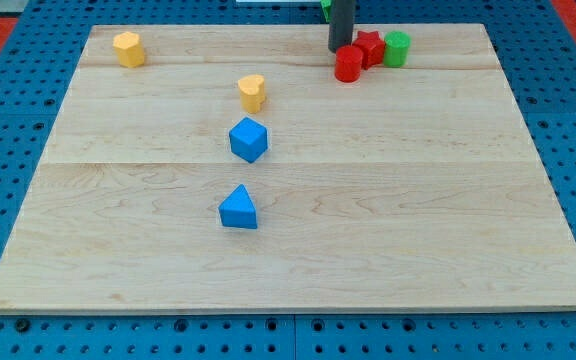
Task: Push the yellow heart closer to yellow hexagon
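Rod (341,25) comes down from the view's top edge, dark & straight, w/ my tip (339,49) resting on the board near the top, right of centre. No jaws on it, just a bare end, so nothing is held. Tip sits right at the top-left of a red block (348,63), rounded shape, exact form hard to tell; looks like touching or just about, can't say which for sure.

Just beside that one, to the view's right, a second red block (370,46), star-ish outline, pressed up against the first. Next right again, a green block (397,48), roughly cylindrical, touching or nearly touching the red star. Another bit of green (325,9) shows behind the rod at the very top edge, mostly hidden, shape unclear.

Yellow heart (253,92) is well apart from the tip, towards the view's left & a bit lower, near the board's centre line. Yellow hexagon (128,48) sits far off in the top-left corner area; clear gap between it & the heart.

Below the heart, close by, a blue cube (249,139). Further down, a blue triangle block (238,208), apart from the cube.

All on a pale wooden board (448,220), lying on a blue pegboard surface (8,130).
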`<state>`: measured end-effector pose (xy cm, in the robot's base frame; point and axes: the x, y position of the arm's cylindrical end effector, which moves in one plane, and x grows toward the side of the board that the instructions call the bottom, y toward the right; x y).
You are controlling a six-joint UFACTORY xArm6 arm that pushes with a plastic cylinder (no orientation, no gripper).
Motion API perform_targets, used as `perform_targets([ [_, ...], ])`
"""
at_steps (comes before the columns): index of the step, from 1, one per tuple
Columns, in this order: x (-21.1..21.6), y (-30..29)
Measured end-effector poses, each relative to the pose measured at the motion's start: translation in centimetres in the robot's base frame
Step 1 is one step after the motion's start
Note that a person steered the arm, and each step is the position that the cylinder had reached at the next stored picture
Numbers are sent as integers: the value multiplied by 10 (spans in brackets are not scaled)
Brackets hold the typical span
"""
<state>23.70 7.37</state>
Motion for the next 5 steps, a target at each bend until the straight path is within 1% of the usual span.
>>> perform_targets([
  [1,-1,-21],
  [2,36,-26],
  [3,74,-54],
  [4,94,-86],
  [5,88,-126],
])
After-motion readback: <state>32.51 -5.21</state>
